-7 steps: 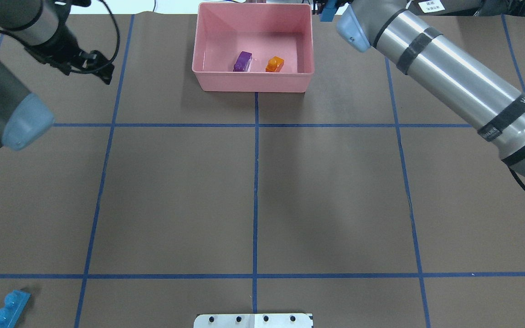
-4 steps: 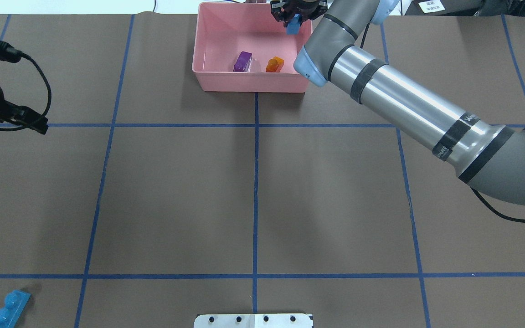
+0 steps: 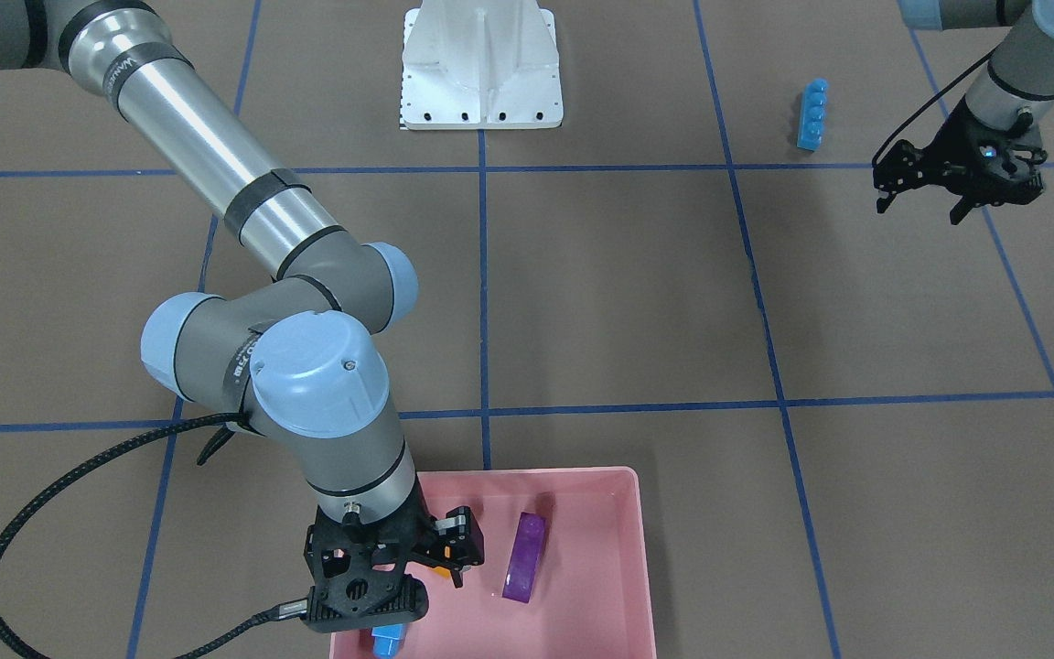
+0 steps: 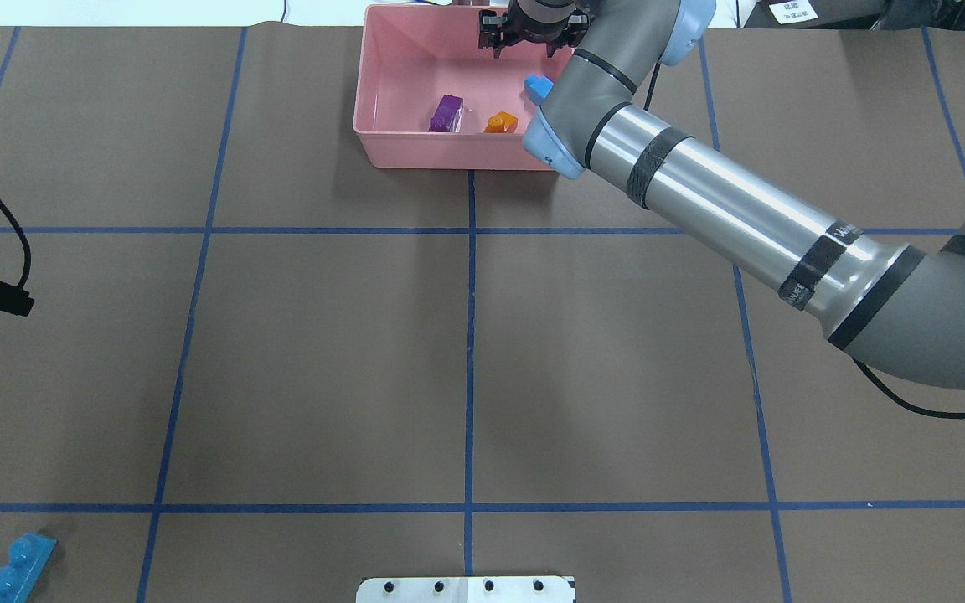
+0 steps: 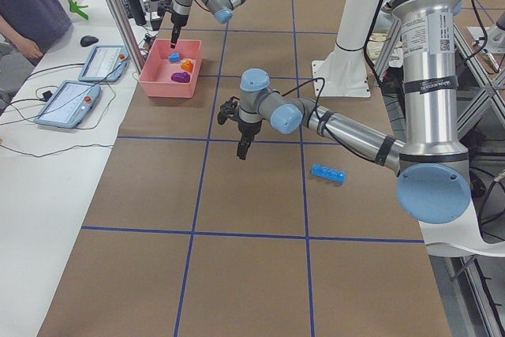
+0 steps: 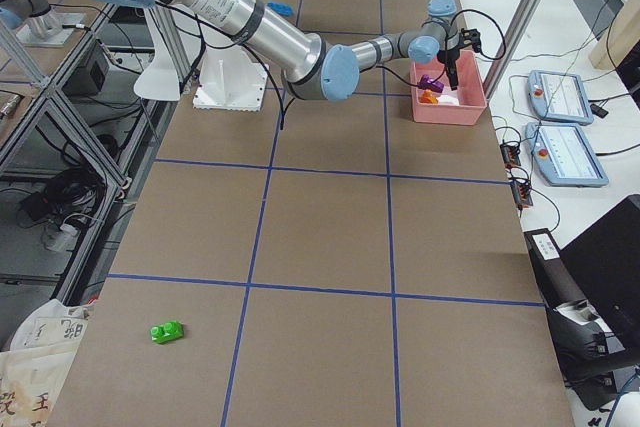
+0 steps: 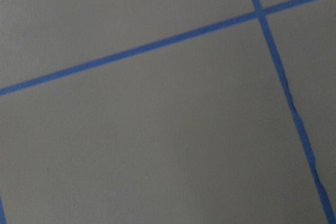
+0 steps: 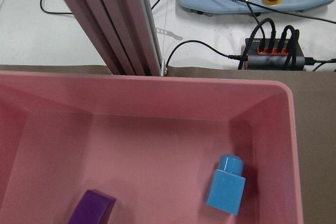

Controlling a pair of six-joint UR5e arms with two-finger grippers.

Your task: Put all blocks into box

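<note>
Right wrist-mounted view: the small light blue block (image 8: 226, 184) lies loose on the box (image 8: 157, 98) floor just beneath my right gripper (image 4: 530, 40), jaws spread and empty. I'd worry a careless pull-out clips the wall beside them and shoves the box. Farther off, the left gripper (image 3: 918, 209) hangs with jaws spread and empty near the long light blue block (image 3: 812, 114), which a skewed descent could knock away.

The table (image 4: 323, 377) is covered in matt brown paper, faintly creased, crossed by blue tape lines (image 4: 470, 335) with a slight sheen. The box (image 4: 449, 152) is smooth pink plastic, glossy enough to carry highlights on its floor. The purple block (image 3: 524, 556) and orange block (image 4: 500, 123) look shiny. The small light blue block (image 8: 226, 184) is opaque, smooth plastic. The right arm (image 4: 717, 218) has a brushed metal tube and matt grey joints. The robot base (image 3: 481, 73) is white painted metal.
</note>
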